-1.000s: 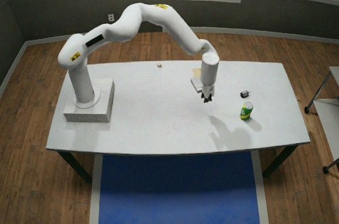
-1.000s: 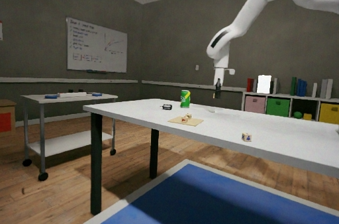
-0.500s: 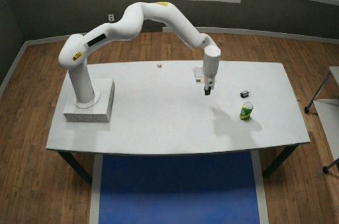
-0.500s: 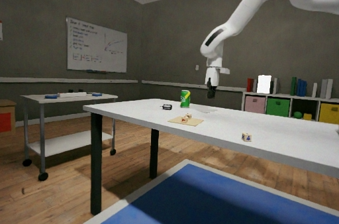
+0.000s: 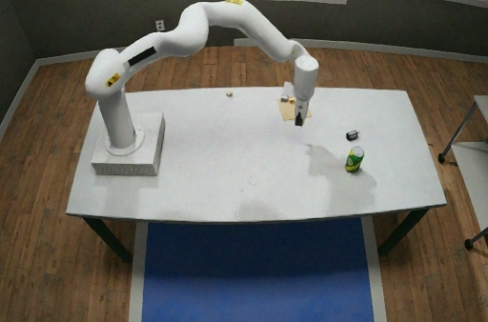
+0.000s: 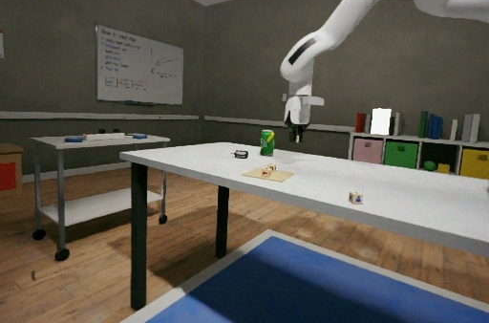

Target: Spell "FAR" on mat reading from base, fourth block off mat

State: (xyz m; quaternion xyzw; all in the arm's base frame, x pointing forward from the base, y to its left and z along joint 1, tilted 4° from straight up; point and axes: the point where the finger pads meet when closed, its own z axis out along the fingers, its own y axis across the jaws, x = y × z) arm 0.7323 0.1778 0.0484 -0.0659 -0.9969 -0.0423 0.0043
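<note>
Blocks for "FAR" are split up: two sit on the tan mat (image 6: 267, 175), touching or nearly so, one lone block (image 6: 355, 198) rests on the tabletop (image 5: 229, 166) well left of the mat, off it as a spare should be. You carry the remaining block, I judge, since the end effector (image 6: 296, 137) is clamped on something small, though the views barely show it. Your arm reaches far across, elbow high, wrist pointing straight down, hovering above the mat's near edge, well clear of the green can (image 5: 354, 159).
</note>
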